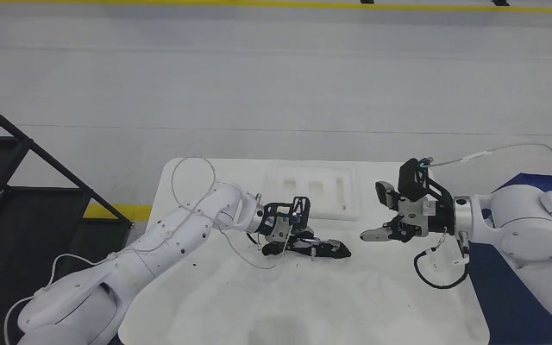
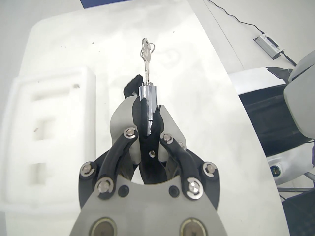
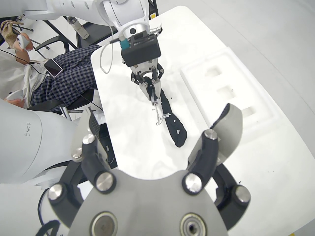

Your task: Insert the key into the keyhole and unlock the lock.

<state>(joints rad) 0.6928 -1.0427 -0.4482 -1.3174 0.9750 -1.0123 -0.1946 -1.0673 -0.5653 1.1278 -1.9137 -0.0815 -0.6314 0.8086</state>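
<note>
and the count: one lock point(image 2: 147, 99), two keys point(image 2: 147, 58), one ring point(image 2: 153, 48), one tray point(image 2: 61, 79) at twelve o'clock of the lock, three pockets, one table point(image 2: 196, 124), two grippers: left gripper point(image 2: 145, 104), right gripper point(image 1: 378, 213).

Left pincer point(image 2: 147, 108) clamped tight; right pincer point(image 3: 160, 111) spread wide

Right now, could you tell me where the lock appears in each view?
Top view: lock at the table's middle, in the left gripper.
Left wrist view: lock clamped in that gripper.
Right wrist view: lock in the left gripper, opposite.
Shared landmark: white foam tray beside it.
</note>
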